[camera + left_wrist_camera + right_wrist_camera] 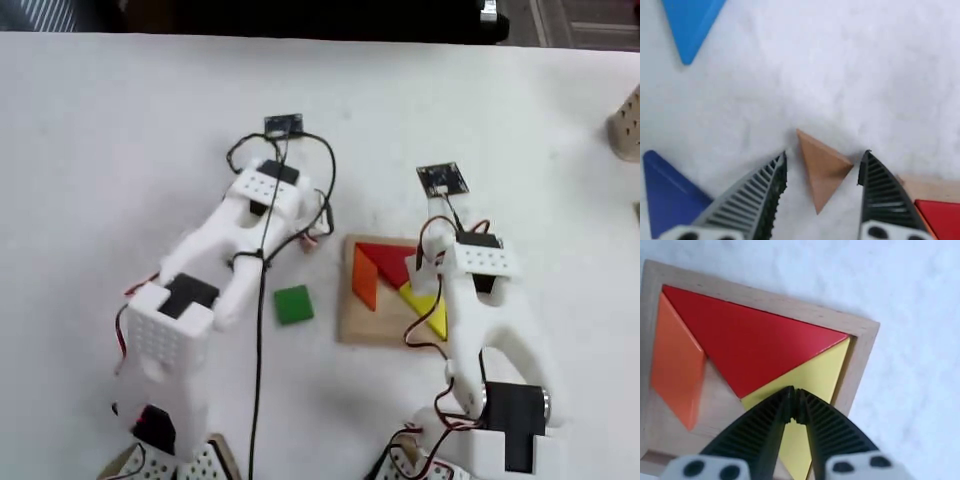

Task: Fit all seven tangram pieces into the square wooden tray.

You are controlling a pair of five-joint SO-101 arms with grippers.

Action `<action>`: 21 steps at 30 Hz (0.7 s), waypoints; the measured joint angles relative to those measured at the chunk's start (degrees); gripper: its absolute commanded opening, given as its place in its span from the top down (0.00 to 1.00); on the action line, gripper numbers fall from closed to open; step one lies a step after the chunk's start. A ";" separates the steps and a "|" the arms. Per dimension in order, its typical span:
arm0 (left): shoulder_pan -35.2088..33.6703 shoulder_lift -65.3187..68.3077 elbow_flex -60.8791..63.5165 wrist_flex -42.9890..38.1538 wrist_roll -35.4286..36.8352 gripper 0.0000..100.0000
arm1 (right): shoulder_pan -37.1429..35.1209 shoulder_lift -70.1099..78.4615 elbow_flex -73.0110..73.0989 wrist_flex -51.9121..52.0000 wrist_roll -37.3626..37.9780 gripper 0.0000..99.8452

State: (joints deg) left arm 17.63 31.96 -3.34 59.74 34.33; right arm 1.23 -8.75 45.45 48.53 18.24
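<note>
The square wooden tray (352, 325) (862, 330) holds a red triangle (755, 345) (385, 256), an orange parallelogram (677, 370) (364, 280) and a yellow triangle (815, 380) (432, 312). My right gripper (792, 407) (420, 272) is shut, its tips over the yellow triangle where it meets the red one. My left gripper (824, 157) (300, 232) is open just left of the tray. A brown triangle (822, 167) lies flat on the table between its fingers. A green square (293, 304) lies on the table left of the tray.
A light blue triangle (690, 22) and a dark blue piece (665, 192) lie on the white table near the left gripper. The tray's corner (925, 184) with the red piece (942, 217) sits close beside the left gripper. Cables trail from both arms.
</note>
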 measured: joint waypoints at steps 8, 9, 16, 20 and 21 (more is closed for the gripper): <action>0.00 0.00 0.00 0.00 0.00 0.76 | 0.00 0.00 0.00 0.00 0.00 0.98; 0.00 0.00 0.00 0.00 0.00 0.76 | 0.00 0.00 0.00 0.00 0.00 0.98; 0.00 0.00 0.00 0.00 0.00 0.86 | 0.00 0.00 0.00 0.00 0.00 0.98; 0.35 0.00 -0.18 0.00 0.00 0.92 | 0.00 0.00 0.00 0.00 0.00 0.98; 0.35 0.00 -0.18 -0.18 0.00 0.92 | 0.00 0.00 0.00 0.00 0.00 0.98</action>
State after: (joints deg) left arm 17.98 31.96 -3.52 59.56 34.33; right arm 1.23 -8.75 45.45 48.53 18.24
